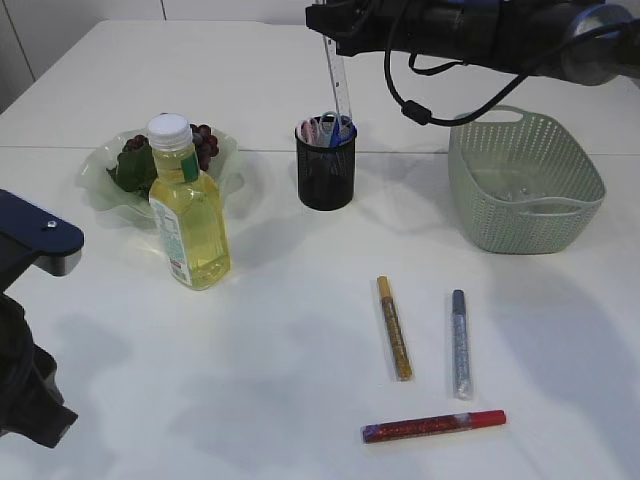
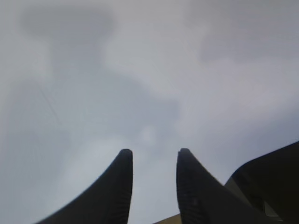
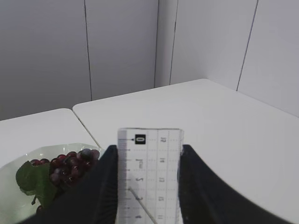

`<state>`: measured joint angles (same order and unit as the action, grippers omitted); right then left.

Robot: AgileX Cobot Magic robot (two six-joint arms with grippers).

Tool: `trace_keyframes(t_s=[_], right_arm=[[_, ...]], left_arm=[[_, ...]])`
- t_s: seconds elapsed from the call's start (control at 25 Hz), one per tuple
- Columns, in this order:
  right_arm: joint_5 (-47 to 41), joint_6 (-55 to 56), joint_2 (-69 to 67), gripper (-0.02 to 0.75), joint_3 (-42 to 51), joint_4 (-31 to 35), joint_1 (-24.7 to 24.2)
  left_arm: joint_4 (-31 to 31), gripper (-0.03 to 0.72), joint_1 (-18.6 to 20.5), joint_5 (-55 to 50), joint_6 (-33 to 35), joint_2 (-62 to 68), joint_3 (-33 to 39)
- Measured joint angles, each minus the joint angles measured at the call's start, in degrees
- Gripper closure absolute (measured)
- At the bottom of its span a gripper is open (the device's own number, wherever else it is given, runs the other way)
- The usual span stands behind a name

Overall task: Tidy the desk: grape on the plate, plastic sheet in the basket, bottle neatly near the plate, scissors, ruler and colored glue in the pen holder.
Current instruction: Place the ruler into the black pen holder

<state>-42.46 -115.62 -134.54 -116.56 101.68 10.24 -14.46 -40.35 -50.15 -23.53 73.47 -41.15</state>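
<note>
Nearest the exterior camera, the left arm (image 1: 25,330) filled the lower left corner. Its wrist view showed the left gripper (image 2: 154,158) hanging over bare table (image 2: 93,70), jaws narrowly parted, nothing between them.

Just beyond, three glue pens lay on the white table. Closest was the red glue pen (image 1: 433,426), its long axis running left to right, slightly raised toward the right. Behind it lay the gold glue pen (image 1: 394,328) and the silver glue pen (image 1: 460,344), side by side but apart, both pointing roughly away from the camera.

Further back on the left stood the bottle (image 1: 188,205) of yellow liquid, upright, white cap on top, just in front of the plate (image 1: 98,180). On that pale green plate sat the grapes (image 1: 200,143).

Mid-table stood the black mesh pen holder (image 1: 325,166), with scissors (image 1: 330,126) in it, handles up. To its right sat the green basket (image 1: 524,180); I could not tell what lay inside.

Farthest, the right gripper (image 3: 148,186) reached in from the upper right and clamped the clear ruler (image 1: 337,78). That ruler hung upright, long axis vertical, directly over the holder, lower end at its mouth; whether it had gone inside was unclear. From the wrist camera its zero end (image 3: 148,140) pointed up, at the gripper's fingertips.
</note>
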Motion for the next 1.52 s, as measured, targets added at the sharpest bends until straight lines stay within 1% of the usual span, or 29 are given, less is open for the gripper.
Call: trace_keyframes(t_s=[0.32,0.8,0.92,1.04,1.08,1.24,1.32,1.4,1.44,1.52], right_arm=[[-1.15,0.47,-2.99,0.447,-2.07,0.11,1.04],[-0.42,0.71,-7.41,0.445,-4.66,0.11,1.08],[0.12,0.71,-7.64,0.405,-4.66,0.11,1.08],[0.12,0.71,-7.64,0.316,-4.66,0.11,1.08],[0.12,0.85,-7.64,0.300,-4.66,0.11,1.08],[2.27,5.40,-7.64,0.275,-4.70,-0.04,1.08],[4.46,9.73,-7.26,0.272,-4.70,-2.66,1.08],[5.80,17.25,-6.01,0.272,-4.70,-9.15,1.08],[6.05,21.65,-5.12,0.271,-4.70,-14.39,1.08],[6.05,34.73,-2.81,0.271,-4.70,-26.29,1.08]], left_arm=[[0.00,0.450,0.00,-0.09,0.00,0.00,0.00],[0.13,0.450,0.00,-0.09,0.00,0.00,0.00],[0.53,0.450,0.00,-0.09,0.00,0.00,0.00],[0.77,0.450,0.00,-0.09,0.00,0.00,0.00],[0.88,0.450,0.00,-0.09,0.00,0.00,0.00],[1.02,0.450,0.00,-0.09,0.00,0.00,0.00],[1.02,0.451,0.00,-0.09,0.00,0.00,0.00],[1.02,0.451,0.00,-0.09,0.00,0.00,0.00],[1.02,0.451,0.00,-0.09,0.00,0.00,0.00],[1.02,0.451,0.00,-0.09,0.00,0.00,0.00]])
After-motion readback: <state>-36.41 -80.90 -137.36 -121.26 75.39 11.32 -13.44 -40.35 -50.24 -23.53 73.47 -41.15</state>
